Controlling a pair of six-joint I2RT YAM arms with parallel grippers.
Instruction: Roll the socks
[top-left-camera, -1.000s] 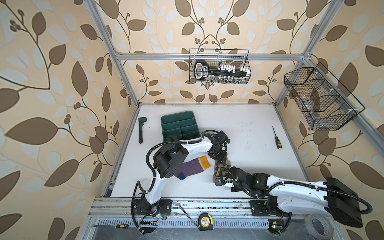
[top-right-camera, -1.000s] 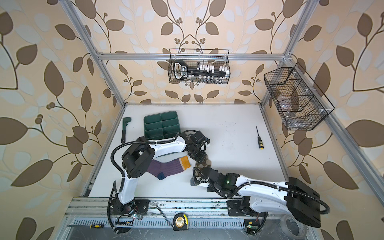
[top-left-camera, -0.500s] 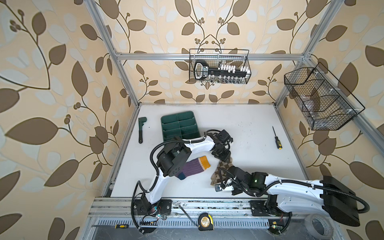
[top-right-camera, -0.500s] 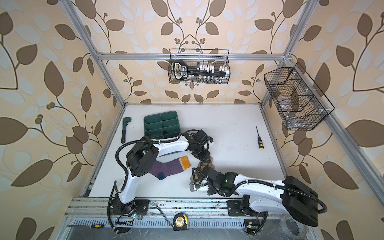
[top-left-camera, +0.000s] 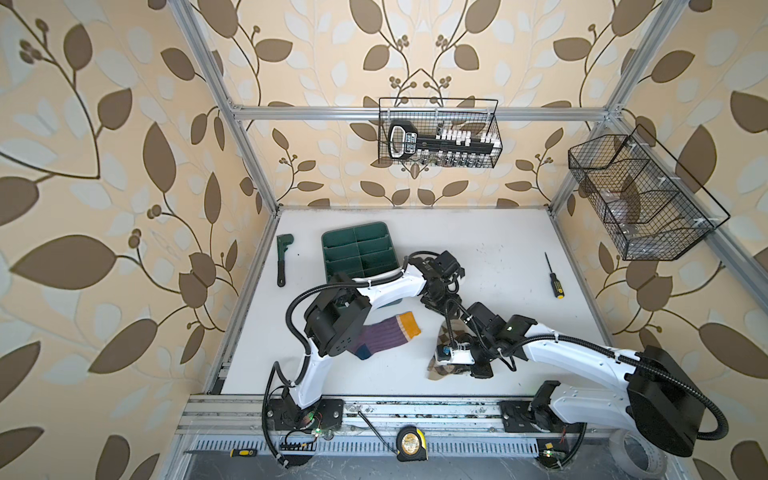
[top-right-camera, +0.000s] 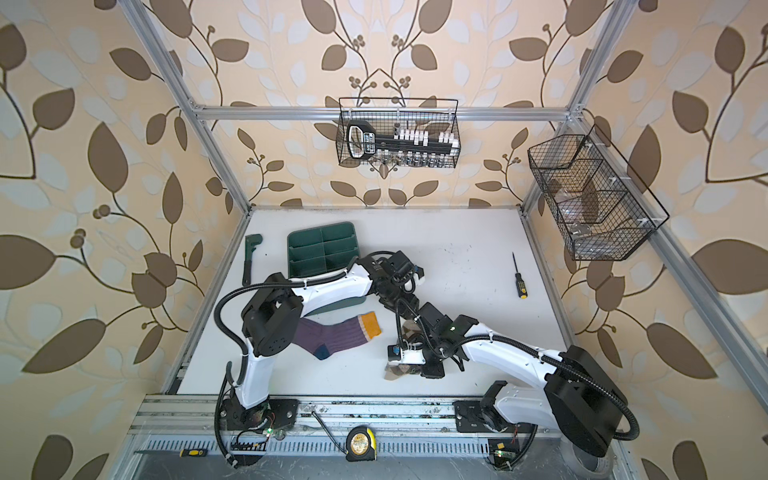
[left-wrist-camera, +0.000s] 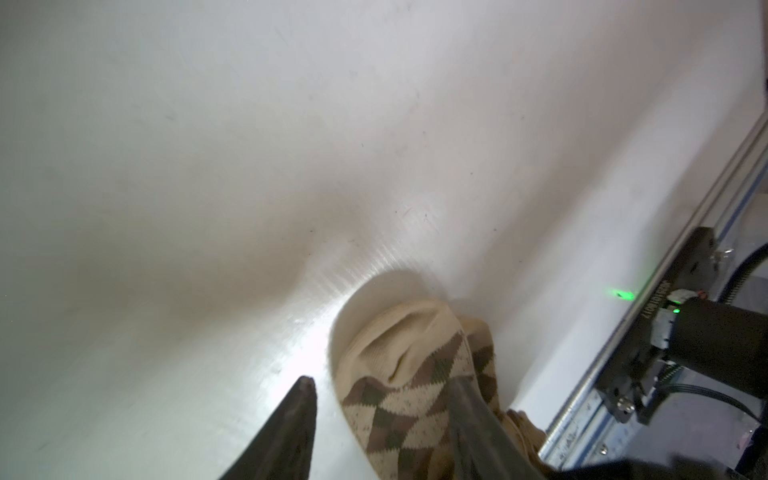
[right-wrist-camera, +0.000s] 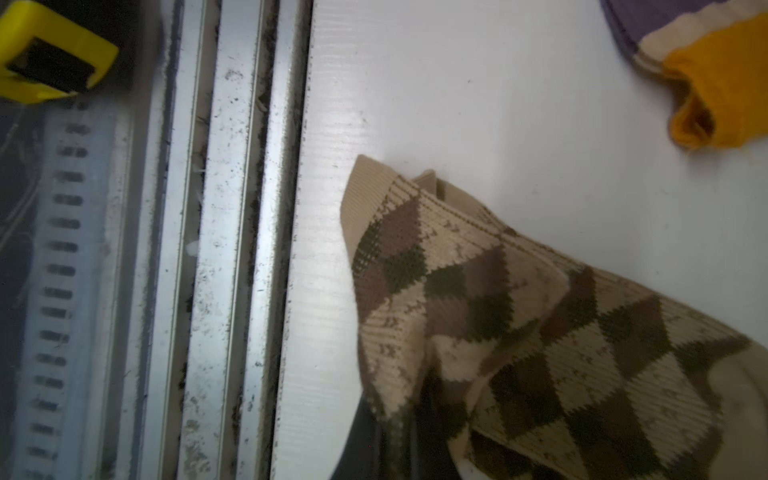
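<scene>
The right gripper (right-wrist-camera: 390, 440) is pinched closed on the argyle sock (right-wrist-camera: 457, 291), which lies crumpled in front and to the right of the tray (top-left-camera: 357, 249). The left gripper (left-wrist-camera: 380, 380) hangs with jaws parted over that sock's plain tan end. The purple sock (top-left-camera: 382, 338) lies flat just in front of the tray.

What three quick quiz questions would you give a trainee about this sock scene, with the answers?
1. True or false: the purple sock is rolled up.
2. The right tool is shut on: A the purple sock, B the argyle sock, C nothing.
3. Fill the blank: over the argyle sock, the left tool stands ___.
Key: 1 false, it lies flat; 2 B; 3 open.
</scene>
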